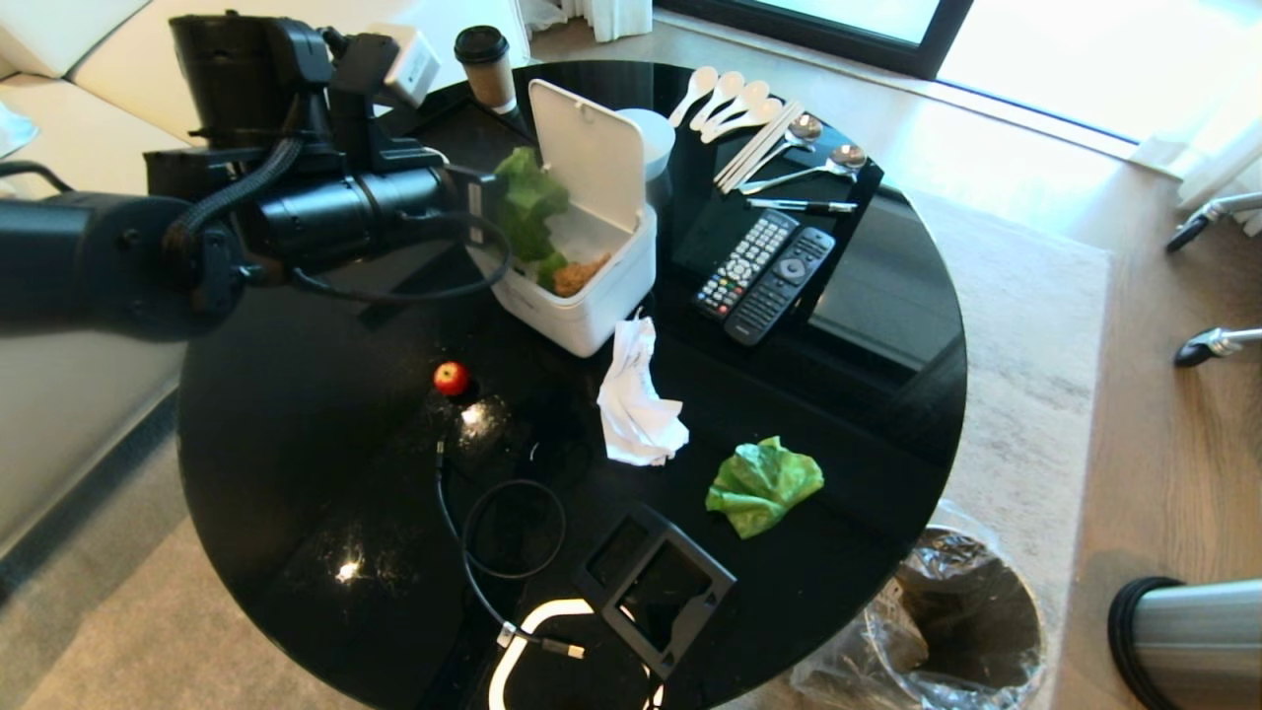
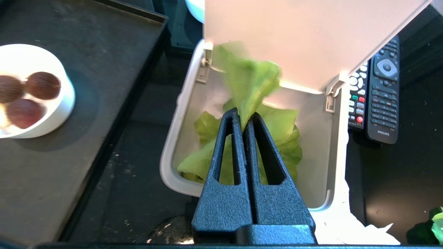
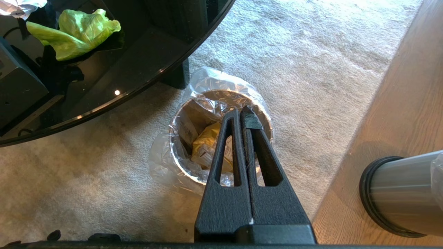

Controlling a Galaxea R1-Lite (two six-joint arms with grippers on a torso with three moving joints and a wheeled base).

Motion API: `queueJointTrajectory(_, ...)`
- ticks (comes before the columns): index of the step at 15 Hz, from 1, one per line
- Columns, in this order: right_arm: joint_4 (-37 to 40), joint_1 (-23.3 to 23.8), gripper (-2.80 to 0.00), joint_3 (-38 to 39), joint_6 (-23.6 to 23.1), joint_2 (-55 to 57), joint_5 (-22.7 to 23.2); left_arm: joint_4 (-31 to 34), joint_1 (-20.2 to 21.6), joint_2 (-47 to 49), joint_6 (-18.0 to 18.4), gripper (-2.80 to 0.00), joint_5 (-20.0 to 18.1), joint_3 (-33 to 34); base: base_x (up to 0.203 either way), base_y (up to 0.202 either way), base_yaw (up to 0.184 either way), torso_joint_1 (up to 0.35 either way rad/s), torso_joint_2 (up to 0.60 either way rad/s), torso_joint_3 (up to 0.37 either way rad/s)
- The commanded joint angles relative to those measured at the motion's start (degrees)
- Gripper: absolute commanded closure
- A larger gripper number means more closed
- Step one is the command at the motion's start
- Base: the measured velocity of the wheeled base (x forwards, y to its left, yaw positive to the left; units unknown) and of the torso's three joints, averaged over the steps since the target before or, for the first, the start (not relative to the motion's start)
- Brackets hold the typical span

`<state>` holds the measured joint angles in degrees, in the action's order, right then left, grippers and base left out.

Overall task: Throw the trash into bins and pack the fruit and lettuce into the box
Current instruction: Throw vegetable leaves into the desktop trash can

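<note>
Pinching lettuce leaf (image 2: 251, 83) between fingertips, left end effector (image 2: 244, 116) poised above open box (image 2: 334, 162).

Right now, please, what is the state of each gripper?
Left gripper: closed on a lettuce leaf above the open white box.
Right gripper: closed, holding nothing, above a bin.

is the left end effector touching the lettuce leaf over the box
Touching. In the left wrist view the left end effector is shut on the lettuce leaf, pinching its lower edge.

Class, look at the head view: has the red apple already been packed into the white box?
No. The red apple sits on the black table, apart from the white box.
</note>
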<state>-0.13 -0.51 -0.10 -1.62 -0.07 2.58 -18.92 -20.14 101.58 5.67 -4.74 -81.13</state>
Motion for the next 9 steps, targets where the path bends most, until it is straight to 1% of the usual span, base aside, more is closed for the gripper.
queueJointTrajectory(1,0.0,0.0,0.0,0.0,0.0,0.1,0.1,-0.2,-0.4,2.0,0.0,0.0,-0.1,-0.5,0.0,0.0,0.0,0.0,0.0,0.0)
queueJointTrajectory(9,0.0,0.0,0.0,0.0,0.0,0.1,0.1,-0.2,-1.4,3.3,-0.8,0.0,-0.2,-1.3,0.0,0.0,0.0,0.0,0.0,0.0)
